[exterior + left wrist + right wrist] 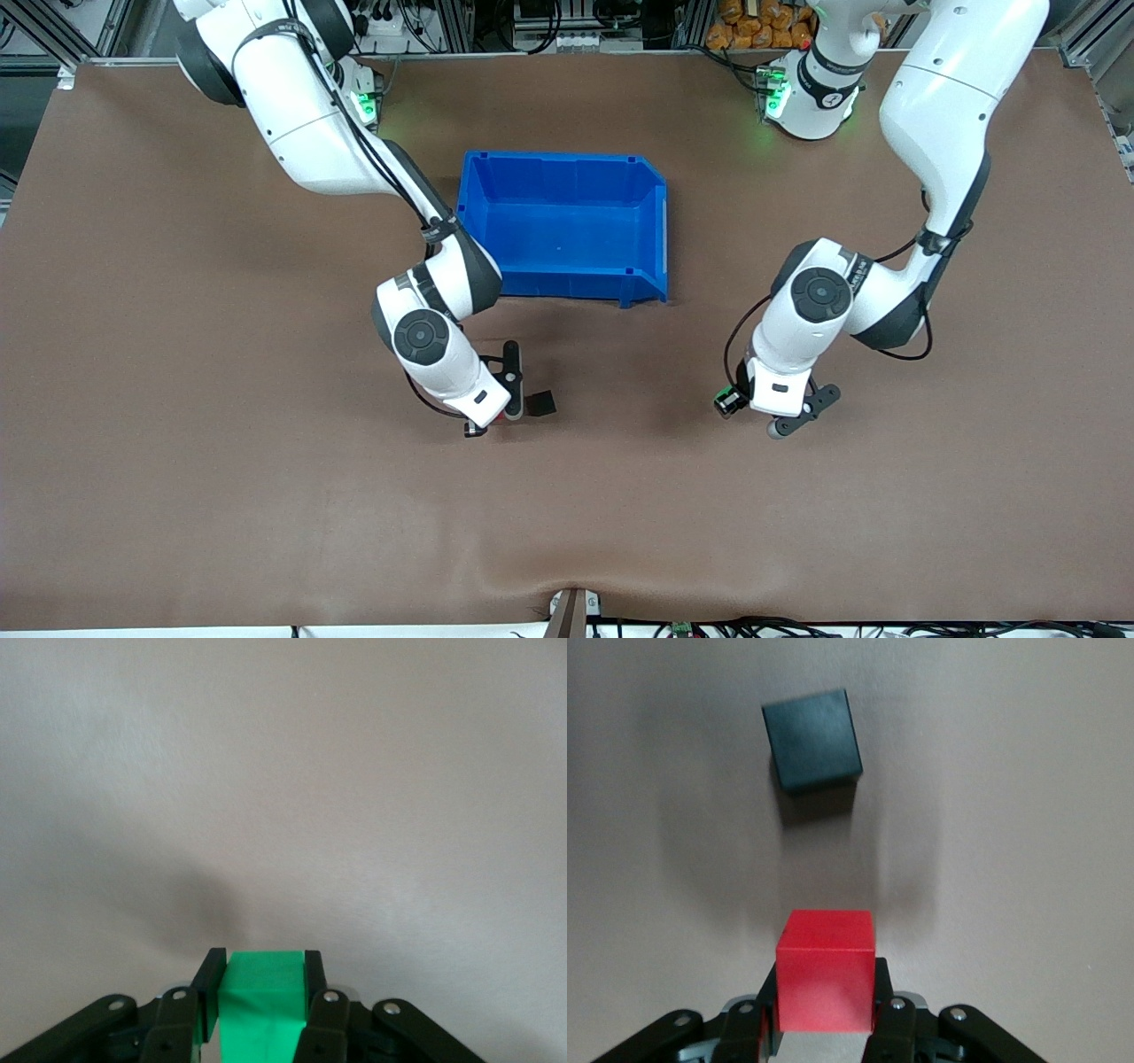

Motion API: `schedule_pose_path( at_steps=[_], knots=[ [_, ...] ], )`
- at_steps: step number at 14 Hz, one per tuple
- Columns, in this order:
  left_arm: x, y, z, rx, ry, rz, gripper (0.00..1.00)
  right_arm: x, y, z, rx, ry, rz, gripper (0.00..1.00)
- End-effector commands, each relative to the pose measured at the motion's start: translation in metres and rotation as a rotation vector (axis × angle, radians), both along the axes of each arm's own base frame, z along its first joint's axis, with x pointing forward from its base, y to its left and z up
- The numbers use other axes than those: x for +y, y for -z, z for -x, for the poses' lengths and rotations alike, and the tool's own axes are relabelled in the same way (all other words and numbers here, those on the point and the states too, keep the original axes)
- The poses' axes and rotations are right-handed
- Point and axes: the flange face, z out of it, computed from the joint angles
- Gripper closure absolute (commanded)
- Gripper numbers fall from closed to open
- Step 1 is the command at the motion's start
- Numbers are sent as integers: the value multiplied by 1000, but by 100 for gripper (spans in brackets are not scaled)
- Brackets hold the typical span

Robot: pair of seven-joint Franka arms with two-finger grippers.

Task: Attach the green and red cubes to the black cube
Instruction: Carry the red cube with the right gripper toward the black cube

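Right gripper (826,1014) pinches the red cube (826,970), low over the table (177,487) just beside the black cube (541,402). Left gripper (261,992) pinches the green cube (262,1005), hidden under its wrist in the front view. Blue bin (567,221) farther from the camera.

On my feed both arms are glossy white shells with black bands at the joints and round dark grey caps on the wrist housings. Black cables run along the right arm (354,151) and loop beside the left arm (930,133). Green lights glow at both bases. The black fingers (888,1014) carry small silver screws.
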Motion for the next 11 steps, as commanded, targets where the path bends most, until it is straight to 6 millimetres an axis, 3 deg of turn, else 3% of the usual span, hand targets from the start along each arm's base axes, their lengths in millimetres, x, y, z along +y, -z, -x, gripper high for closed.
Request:
schedule_pose_path(
  at_steps=[1, 4, 8, 11],
  knots=[
    [-23, 6, 0, 15, -160, 34, 100, 14, 6, 2, -6, 28, 6, 100],
    [-56, 10, 10, 25, -313, 79, 100, 27, 11, 6, -21, 42, -7, 100],
    [-67, 11, 15, 44, -569, 134, 100, 33, 13, 2, -42, 41, -20, 98],
    [-80, 12, 23, 54, -668, 157, 100, 40, 15, 2, -47, 46, -26, 96]
  ],
)
